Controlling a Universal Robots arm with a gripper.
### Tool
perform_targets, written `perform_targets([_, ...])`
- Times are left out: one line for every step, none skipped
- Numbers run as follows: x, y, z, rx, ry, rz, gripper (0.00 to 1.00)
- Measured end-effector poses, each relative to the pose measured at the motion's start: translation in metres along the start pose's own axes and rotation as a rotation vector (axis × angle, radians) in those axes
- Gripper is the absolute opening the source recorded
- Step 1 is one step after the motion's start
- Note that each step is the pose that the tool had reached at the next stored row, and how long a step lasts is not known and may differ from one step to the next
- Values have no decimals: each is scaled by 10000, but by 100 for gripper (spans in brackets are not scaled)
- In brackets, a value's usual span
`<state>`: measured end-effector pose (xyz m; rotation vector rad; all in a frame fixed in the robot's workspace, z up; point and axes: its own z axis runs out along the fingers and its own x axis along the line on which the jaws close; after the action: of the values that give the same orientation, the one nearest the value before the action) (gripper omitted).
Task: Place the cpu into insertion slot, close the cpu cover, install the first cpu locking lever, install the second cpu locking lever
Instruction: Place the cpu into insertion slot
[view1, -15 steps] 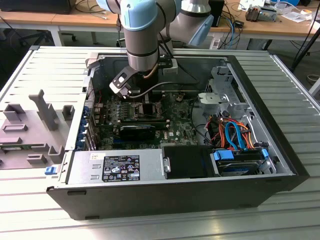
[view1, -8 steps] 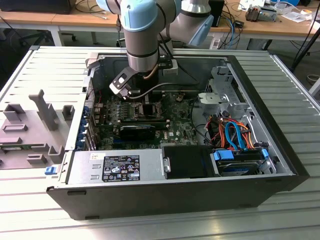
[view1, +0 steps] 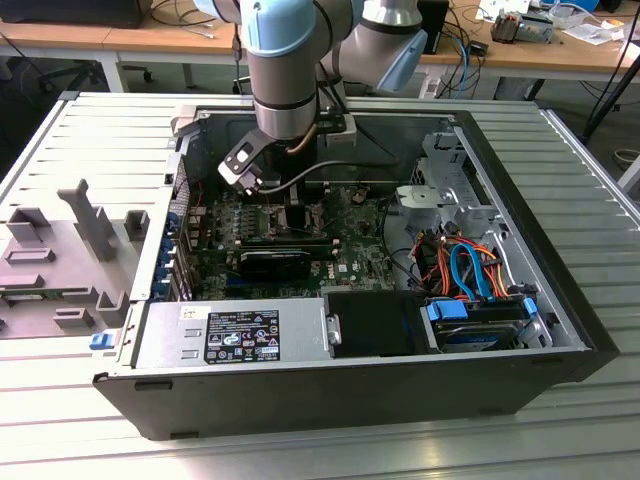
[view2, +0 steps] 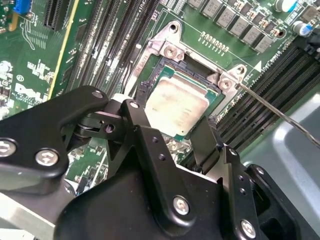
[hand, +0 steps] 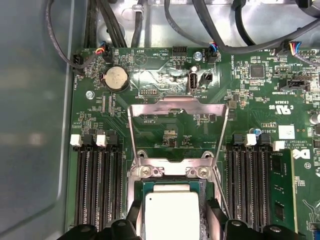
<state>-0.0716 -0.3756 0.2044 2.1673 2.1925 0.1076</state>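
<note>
We see a coin battery (hand: 116, 77) on the green motherboard (hand: 165, 70) (black memory slots (hand: 97, 185) near it) and a grey power supply (view1: 235, 333).

In the second wrist view the tool (view2: 172, 122) covers the near edge of the cpu (view2: 180, 100) and much of the slot (view2: 150, 82). In the first wrist view the picture's edge cuts the cpu (hand: 172, 212) short. In the exterior view the arm (view1: 285, 70) stands in front of both.

The arm (view1: 283, 60) hangs vertical — its gripper (hand: 175, 220) pointing straight down.
</note>
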Motion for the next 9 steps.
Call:
perform_targets([1,2,-23,0,0,0,62])
perform_targets([2,3,-36,0,0,0,62])
perform_targets([4,4,-44,-2,2,0,62])
perform_targets([4,4,-44,-2,3,0,62])
perform_targets([5,4,-45,-2,3,0,62])
perform_targets([8,4,-45,-1,2,1,62])
perform_targets([15,3,-46,0,1,4,62])
perform_targets([27,4,-45,0,1,2,62])
perform_targets([41,4,-44,0,1,1,62])
